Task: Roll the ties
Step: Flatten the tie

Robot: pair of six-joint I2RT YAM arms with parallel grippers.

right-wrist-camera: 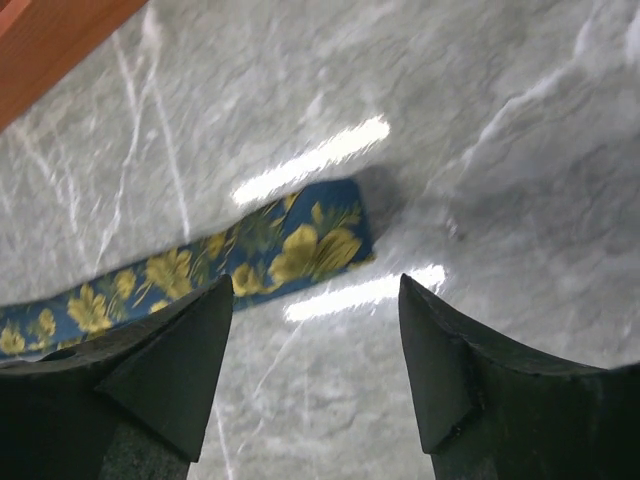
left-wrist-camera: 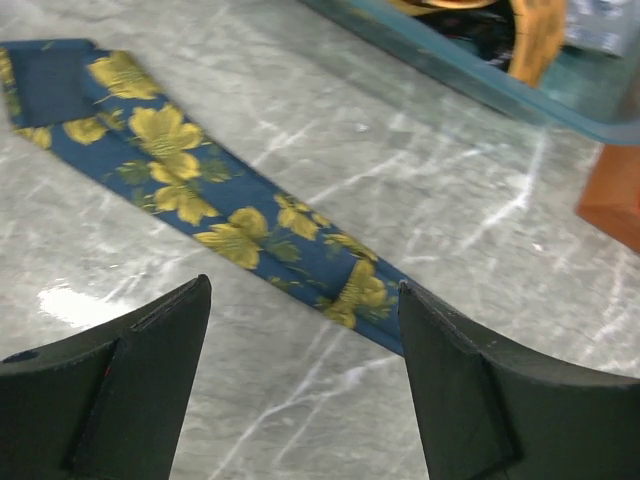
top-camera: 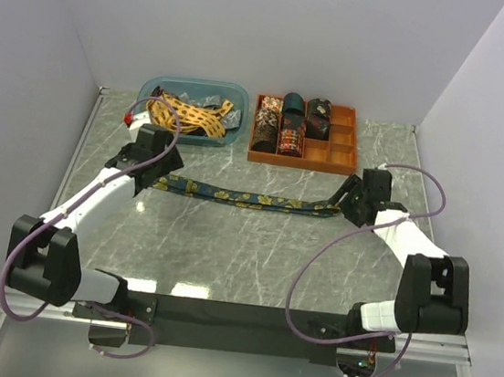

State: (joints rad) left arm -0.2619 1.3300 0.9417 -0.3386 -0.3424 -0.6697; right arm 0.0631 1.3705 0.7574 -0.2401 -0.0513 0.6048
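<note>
One tie (top-camera: 251, 198), dark blue with gold flowers, lies flat and stretched out across the marble table. Its wide end (left-wrist-camera: 170, 160) shows in the left wrist view, and the strip runs down behind my right-hand finger (left-wrist-camera: 470, 390). My left gripper (top-camera: 152, 153) hovers over that end, open, with the strip in view between its tips (left-wrist-camera: 305, 300). The tie's narrow end (right-wrist-camera: 300, 245) lies just ahead of my right gripper (right-wrist-camera: 315, 290), which is also open and holds nothing. In the top view the right gripper (top-camera: 353, 201) sits at the tie's right end.
At the back left a clear blue bin (top-camera: 242, 95) holds loose ties, one of them yellow with a dark lattice (top-camera: 188, 112). Next to it an orange compartment tray (top-camera: 301, 164) holds several rolled ties (top-camera: 293, 120). White walls close in the table. Purple cables loop off both arms.
</note>
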